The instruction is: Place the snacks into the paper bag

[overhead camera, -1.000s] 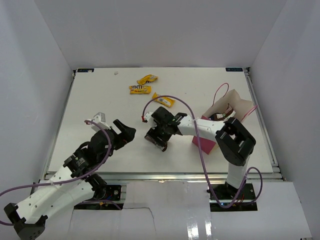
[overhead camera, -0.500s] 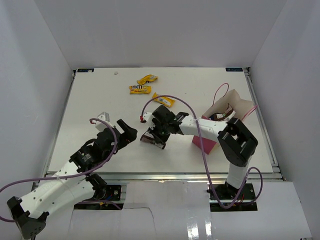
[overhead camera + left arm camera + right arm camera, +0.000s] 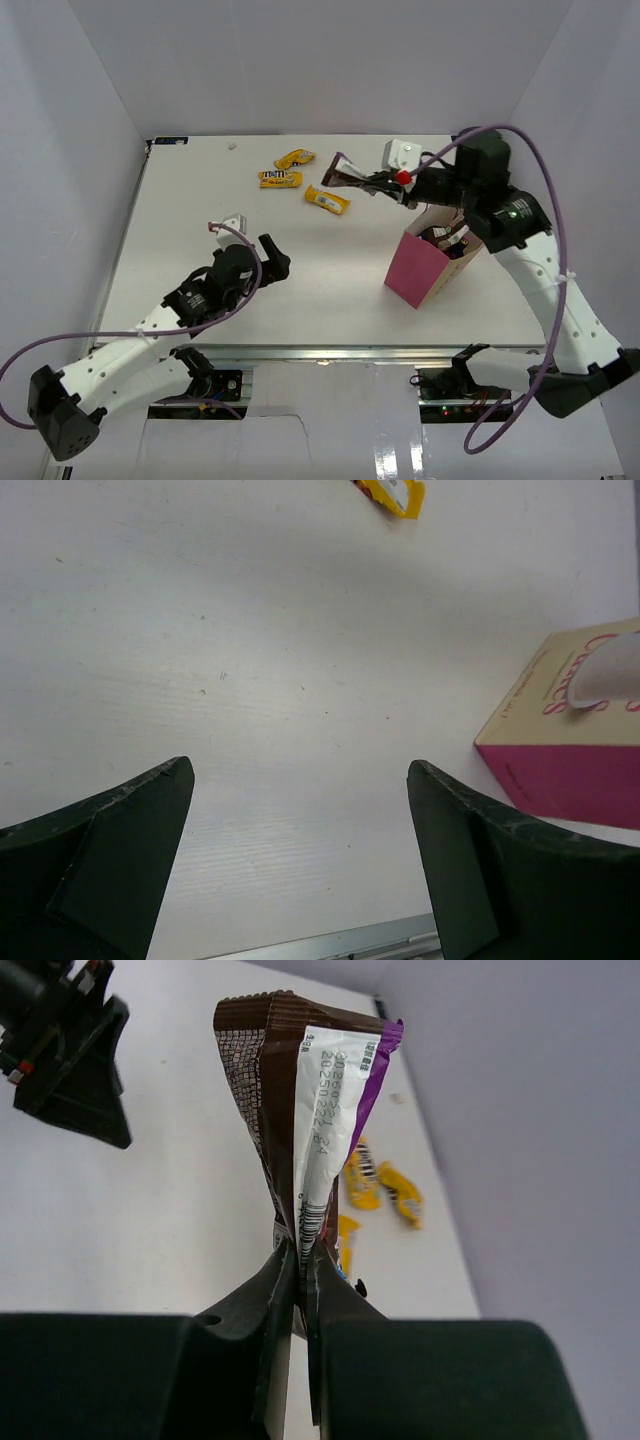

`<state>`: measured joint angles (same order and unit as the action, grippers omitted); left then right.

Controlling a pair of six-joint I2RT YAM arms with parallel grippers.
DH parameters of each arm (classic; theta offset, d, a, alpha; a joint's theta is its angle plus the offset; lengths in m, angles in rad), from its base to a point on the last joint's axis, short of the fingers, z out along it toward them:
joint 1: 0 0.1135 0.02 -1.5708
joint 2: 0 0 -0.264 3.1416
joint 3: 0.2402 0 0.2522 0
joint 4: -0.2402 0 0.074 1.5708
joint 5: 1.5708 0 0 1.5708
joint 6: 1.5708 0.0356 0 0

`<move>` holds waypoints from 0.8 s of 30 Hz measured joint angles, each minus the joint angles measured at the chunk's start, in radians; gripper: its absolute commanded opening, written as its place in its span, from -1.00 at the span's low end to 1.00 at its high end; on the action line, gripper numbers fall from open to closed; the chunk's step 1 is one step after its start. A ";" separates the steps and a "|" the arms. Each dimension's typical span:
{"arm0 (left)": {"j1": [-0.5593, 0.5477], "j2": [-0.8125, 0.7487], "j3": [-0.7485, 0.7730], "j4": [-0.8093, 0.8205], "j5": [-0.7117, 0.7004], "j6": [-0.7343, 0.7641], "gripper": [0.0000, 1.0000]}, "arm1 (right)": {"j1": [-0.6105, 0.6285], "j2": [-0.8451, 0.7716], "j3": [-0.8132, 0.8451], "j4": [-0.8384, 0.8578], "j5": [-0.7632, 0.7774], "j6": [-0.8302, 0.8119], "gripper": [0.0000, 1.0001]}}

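Note:
My right gripper is up in the air, shut on the lower end of a dark brown snack packet with a white and purple back. It hangs to the left of and behind the paper bag, magenta outside, whose open top shows dark things inside. Three yellow snack packs lie at the table's far middle. My left gripper is low over the table's near left, open and holding nothing. The bag's pink wall is off to its right.
White walls close in the table on three sides. A metal rail runs along the near edge. Purple cables loop off both arms. The right wrist view shows the left gripper far below.
The right gripper shut on the brown packet on the table's middle, then lifted it up and away to the far right, near the bag. The left arm moved slightly to the right.

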<state>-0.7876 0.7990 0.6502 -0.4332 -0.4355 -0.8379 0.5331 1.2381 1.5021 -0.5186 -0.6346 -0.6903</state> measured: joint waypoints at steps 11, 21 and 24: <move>0.180 0.456 0.255 0.124 0.258 0.220 0.96 | -0.327 -0.211 -0.118 -0.061 0.061 -0.111 -0.85; 0.293 1.011 0.641 0.208 0.526 -0.042 0.96 | -0.429 -0.300 -0.297 -0.136 0.102 -0.138 -0.84; 0.289 1.133 0.719 0.193 0.542 -0.150 0.96 | -0.435 -0.331 -0.337 -0.139 0.105 -0.146 -0.29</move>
<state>-0.4988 1.9316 1.3697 -0.2398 0.1066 -0.9882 0.0982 0.9070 1.1652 -0.6579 -0.5293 -0.8364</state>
